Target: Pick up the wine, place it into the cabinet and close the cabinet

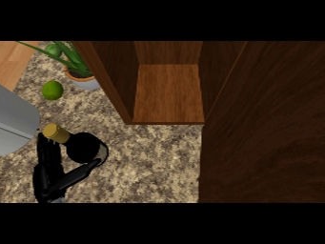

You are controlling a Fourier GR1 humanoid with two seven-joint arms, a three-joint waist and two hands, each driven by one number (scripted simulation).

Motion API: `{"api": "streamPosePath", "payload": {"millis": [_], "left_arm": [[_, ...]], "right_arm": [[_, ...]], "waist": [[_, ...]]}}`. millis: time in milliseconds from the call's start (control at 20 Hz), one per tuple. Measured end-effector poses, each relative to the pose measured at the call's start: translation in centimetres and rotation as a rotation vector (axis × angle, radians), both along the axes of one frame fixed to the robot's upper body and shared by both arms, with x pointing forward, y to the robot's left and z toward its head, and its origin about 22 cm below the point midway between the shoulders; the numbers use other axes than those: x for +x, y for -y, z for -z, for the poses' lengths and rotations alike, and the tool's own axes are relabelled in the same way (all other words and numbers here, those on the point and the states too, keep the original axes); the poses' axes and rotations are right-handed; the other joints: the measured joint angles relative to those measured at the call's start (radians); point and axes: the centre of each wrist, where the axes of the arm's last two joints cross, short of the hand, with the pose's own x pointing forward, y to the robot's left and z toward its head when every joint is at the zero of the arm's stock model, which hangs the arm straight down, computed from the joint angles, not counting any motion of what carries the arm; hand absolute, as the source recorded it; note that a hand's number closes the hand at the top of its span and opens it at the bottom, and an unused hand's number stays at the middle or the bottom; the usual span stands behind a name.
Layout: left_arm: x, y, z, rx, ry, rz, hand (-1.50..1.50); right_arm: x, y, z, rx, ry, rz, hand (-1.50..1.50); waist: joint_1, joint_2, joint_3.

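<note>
The left hand (52, 167) sits at about 8 o'clock on the speckled bench (151, 162), its fingers (46, 155) and thumb open beside the wine (80, 145), a dark bottle with a tan cork top, which it is reaching for from the side. The right hand does not show in the head view. The cabinet (168, 90) stands open at 12 o'clock, its wooden shelf bare, and its door (270, 124) swings out toward 3 o'clock, filling the right side.

The step in hand looks like the grasp. Once it is done, lift the bottle straight up before travelling, keep it upright, then sweep toward 1 o'clock and enter the opening squarely, clear of the left wall panel. Set it well back on the shelf so the door can shut past it.

A lime (52, 89) and a potted plant (77, 66) lie at 11 o'clock, just beside the cabinet's left wall, and a grey appliance (3, 119) sits at 9 o'clock; a low swing could clip them
</note>
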Motion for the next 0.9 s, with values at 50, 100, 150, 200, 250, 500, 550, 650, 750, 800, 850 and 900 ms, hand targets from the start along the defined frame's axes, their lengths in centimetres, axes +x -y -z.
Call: {"api": "streamPosePath", "payload": {"millis": [50, 100, 150, 200, 250, 500, 550, 650, 750, 800, 850, 900], "left_arm": [[-0.2, 0.0, 0.4, -0.006, -0.005, 0.003, -1.50], [-0.2, -0.2, 0.8, -0.009, -0.005, 0.002, -1.50], [-0.2, 0.1, 1.3, -0.008, -0.006, 0.003, -1.50], [-0.2, 0.2, 1.6, -0.006, -0.006, 0.002, -1.50], [0.1, 0.4, 2.0, -0.008, -0.007, 0.001, -1.50], [0.6, 0.2, 2.9, -0.039, 0.012, -0.012, -1.50], [0.4, -0.1, 3.3, -0.051, 0.021, -0.008, -1.50], [0.5, -0.3, 4.0, -0.080, 0.034, -0.004, -1.50], [0.9, 0.2, 4.4, -0.109, 0.053, 0.005, -1.50], [0.9, 0.1, 4.6, -0.112, 0.061, 0.004, -1.50], [1.1, 0.2, 4.8, -0.118, 0.066, 0.005, -1.50], [1.0, 0.4, 5.1, -0.122, 0.073, 0.007, -1.50]], "right_arm": [[0.0, 0.1, -0.1, -0.003, 0.002, 0.003, -1.50], [0.0, 0.1, 0.1, -0.004, 0.003, 0.000, -1.50], [-0.2, 0.0, 0.3, 0.000, 0.002, -0.004, -1.50], [0.0, -0.1, 0.3, -0.001, 0.003, -0.003, -1.50], [0.0, -0.1, 0.1, -0.003, 0.005, -0.003, -1.50], [0.5, 0.3, -0.1, 0.001, 0.011, -0.005, -1.50], [0.6, 0.3, 0.2, -0.003, 0.011, -0.005, -1.50], [0.3, 0.5, 0.2, -0.002, 0.020, -0.002, -1.50], [0.3, -0.1, 0.2, -0.004, 0.016, -0.003, -1.50], [0.1, -0.2, 0.1, -0.001, 0.018, -0.002, -1.50], [0.0, -0.5, 0.0, -0.002, 0.014, -0.001, -1.50], [0.0, -0.8, 0.0, -0.002, 0.014, 0.000, -1.50]], "waist": [[0.000, 0.000, 0.000], [0.000, 0.000, 0.000], [0.000, 0.000, 0.000], [0.000, 0.000, 0.000], [0.000, 0.000, 0.000], [0.001, 0.000, 0.000], [0.000, 0.000, 0.000], [-0.001, 0.001, 0.000], [-0.001, 0.001, 0.000], [-0.001, 0.001, 0.000], [-0.001, 0.001, 0.000], [-0.001, 0.001, 0.000]]}}
